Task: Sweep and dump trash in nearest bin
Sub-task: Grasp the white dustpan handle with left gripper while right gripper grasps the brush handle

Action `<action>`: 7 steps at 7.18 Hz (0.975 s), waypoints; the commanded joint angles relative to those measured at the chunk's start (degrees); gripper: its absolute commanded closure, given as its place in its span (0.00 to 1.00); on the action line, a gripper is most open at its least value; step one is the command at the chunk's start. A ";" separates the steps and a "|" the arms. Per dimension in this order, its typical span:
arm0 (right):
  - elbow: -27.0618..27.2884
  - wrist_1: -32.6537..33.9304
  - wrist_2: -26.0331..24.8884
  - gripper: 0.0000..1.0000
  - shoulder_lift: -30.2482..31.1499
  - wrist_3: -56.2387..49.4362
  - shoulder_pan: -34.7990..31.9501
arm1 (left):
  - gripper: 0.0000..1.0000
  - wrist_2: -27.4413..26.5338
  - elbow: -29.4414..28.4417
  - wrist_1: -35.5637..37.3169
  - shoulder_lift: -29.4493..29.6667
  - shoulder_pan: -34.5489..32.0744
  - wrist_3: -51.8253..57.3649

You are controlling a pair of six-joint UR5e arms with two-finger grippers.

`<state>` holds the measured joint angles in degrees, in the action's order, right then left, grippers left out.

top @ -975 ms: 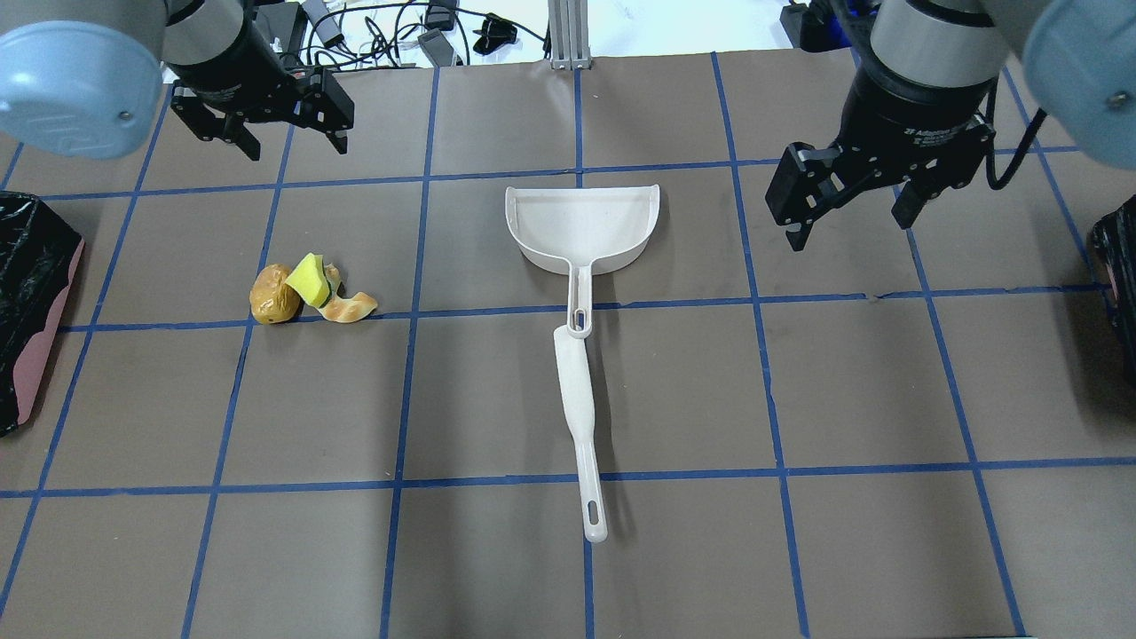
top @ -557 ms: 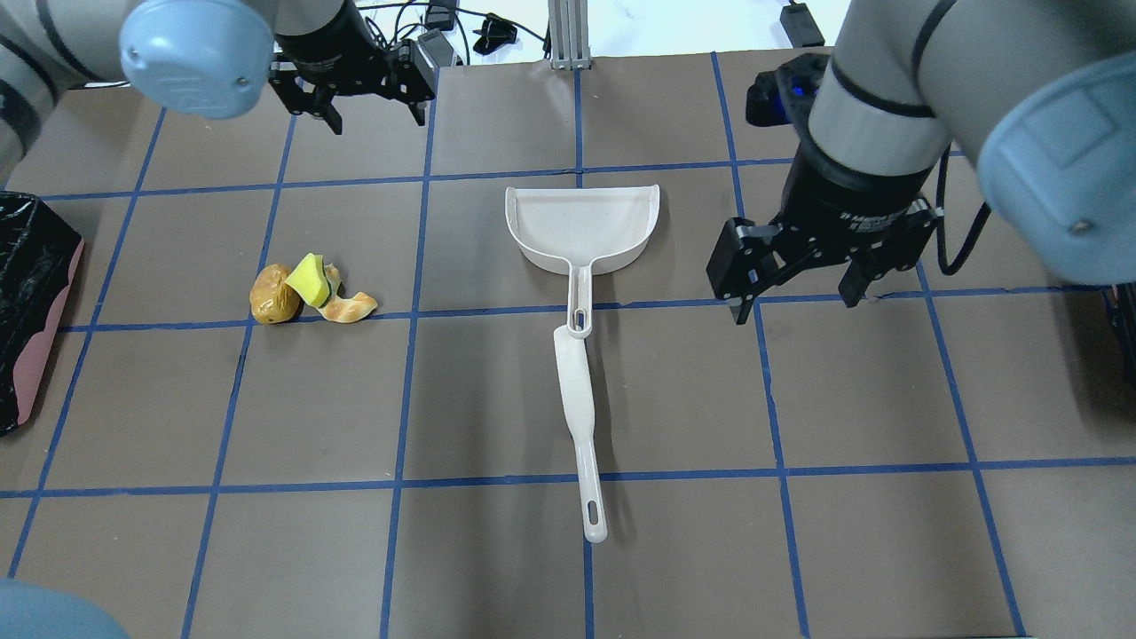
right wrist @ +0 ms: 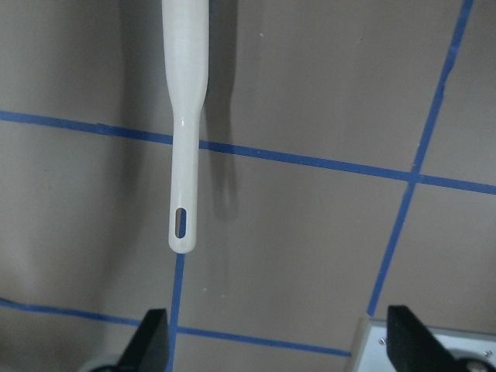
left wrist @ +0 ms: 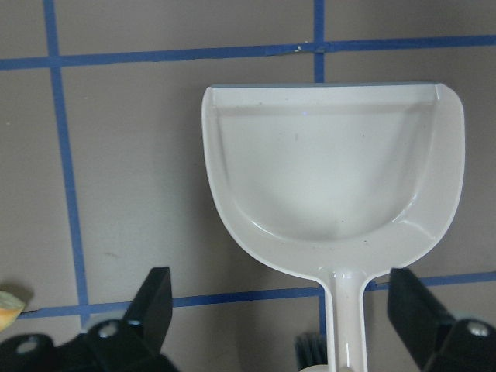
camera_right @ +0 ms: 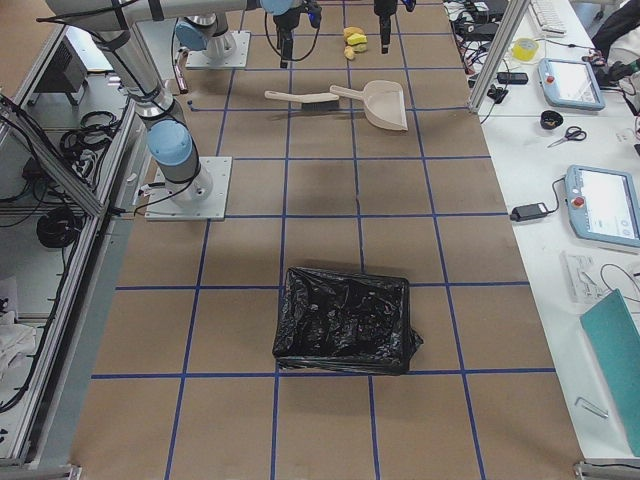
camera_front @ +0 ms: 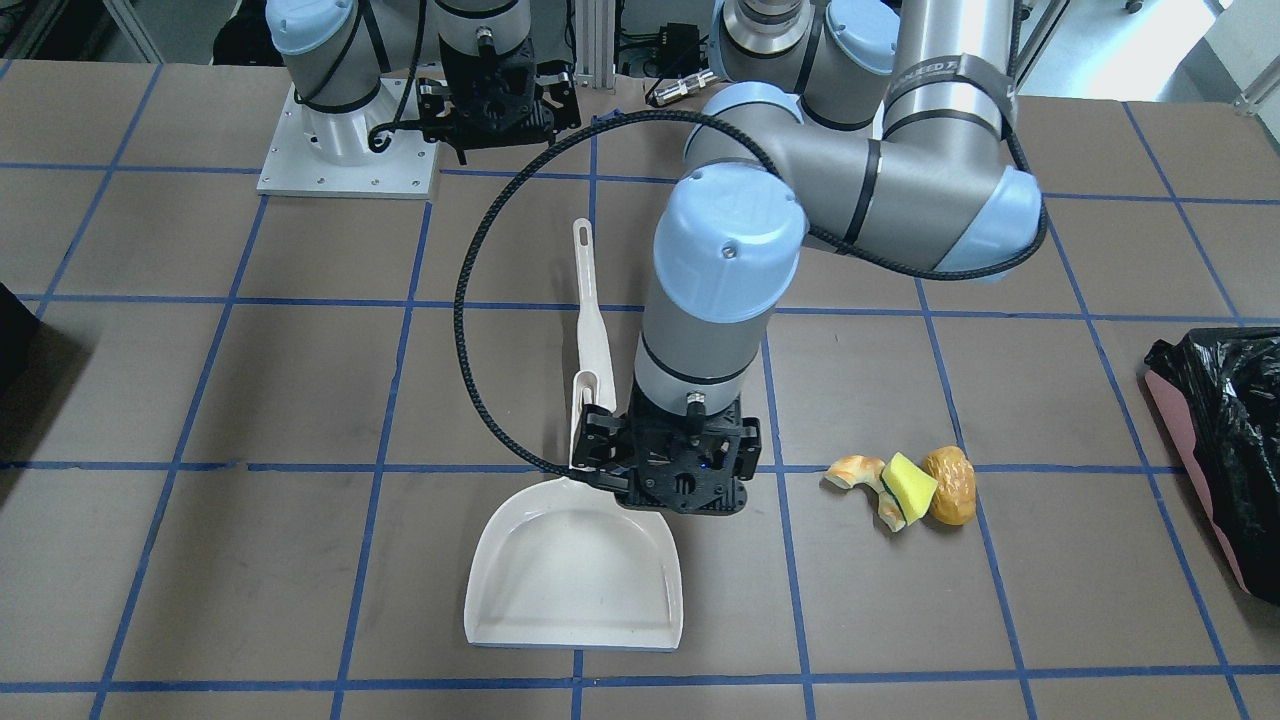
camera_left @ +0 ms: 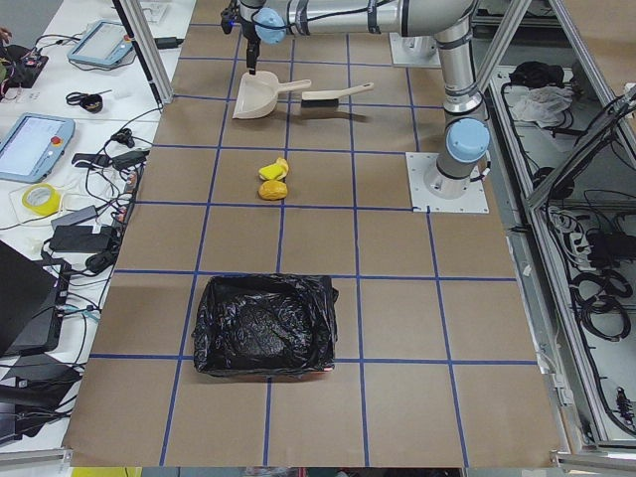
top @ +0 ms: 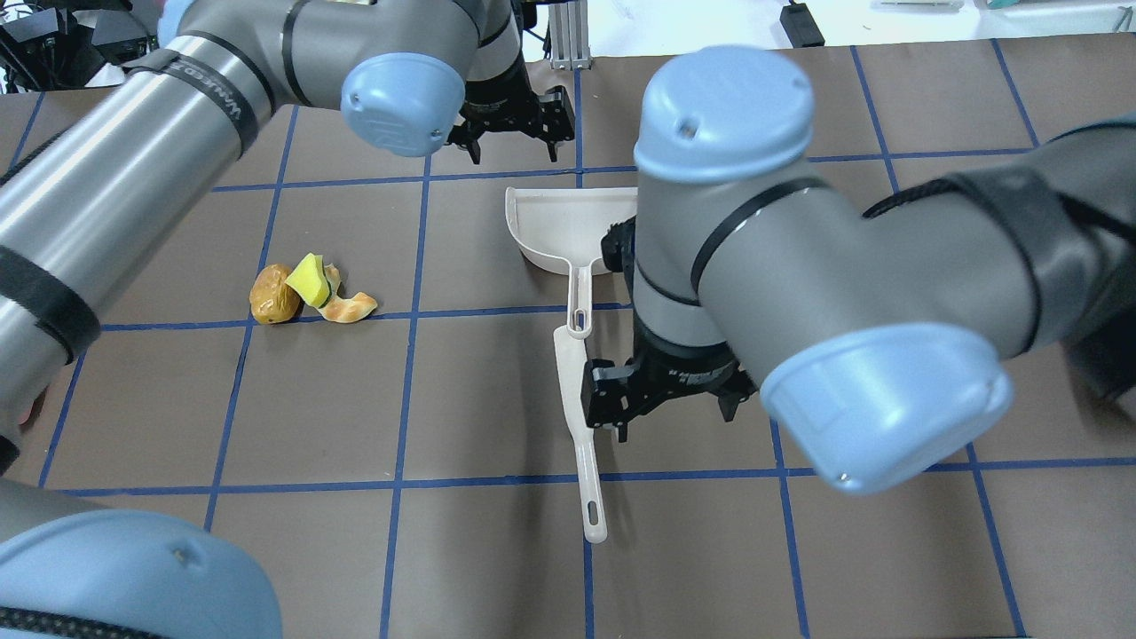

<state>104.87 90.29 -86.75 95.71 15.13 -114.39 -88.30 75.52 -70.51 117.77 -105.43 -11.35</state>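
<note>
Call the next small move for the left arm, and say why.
Probably lower the left gripper onto the dustpan handle, after a slight sideways nudge. Its jaws are open and hang above the handle, which sits off-centre between them in the wrist view. The dustpan lies empty and ungripped, and the trash lies off to one side, unswept.

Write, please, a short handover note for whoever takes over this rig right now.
Left gripper: open, empty, hovering over the dustpan.
Right gripper: open, empty, hovering by the handle of the brush.
Trash: three pieces heaped together on the robot's left of the dustpan, unswept. Bin: further to the robot's left.
Done: nothing grasped, nothing swept.
Left: grasp both tools, sweep the trash into the dustpan, dump it in the bin.
</note>
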 commanded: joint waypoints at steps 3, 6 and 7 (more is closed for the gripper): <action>7.36 18.13 -0.87 0.01 -9.99 8.50 -8.82 | 0.00 1.47 4.35 -0.68 3.51 -4.60 0.71; 7.89 22.03 -1.83 0.08 -14.22 9.12 -9.01 | 0.00 2.34 5.95 -3.75 3.87 -5.92 0.63; 9.37 24.47 -3.06 0.08 -15.19 9.04 -9.01 | 0.00 3.65 6.74 -3.93 3.78 -6.36 0.63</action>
<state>112.93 112.49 -88.53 81.92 24.16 -123.35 -85.96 81.47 -73.88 121.55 -111.18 -10.73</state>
